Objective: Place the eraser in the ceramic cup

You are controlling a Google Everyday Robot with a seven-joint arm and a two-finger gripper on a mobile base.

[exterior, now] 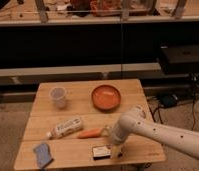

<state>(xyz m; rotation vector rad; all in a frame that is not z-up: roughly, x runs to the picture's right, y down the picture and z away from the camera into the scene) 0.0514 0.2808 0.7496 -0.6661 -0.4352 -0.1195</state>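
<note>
Black eraser (100, 151) flat near front edge of surface (83, 107); hand (114, 151) down at its right end, grip state: cannot tell. Back left, ceramic cup (58, 97), open room around. Eraser writing unreadable.

Orange bowl (105, 96), pale bottle (65, 128), carrot (90, 133) and blue pad (42, 154) sit on the table (83, 112).

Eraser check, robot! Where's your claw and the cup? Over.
Claw low beside eraser, front table edge. Eraser flat on table, not in ceramic cup at far side. Carrot and bottle lie between.
</note>
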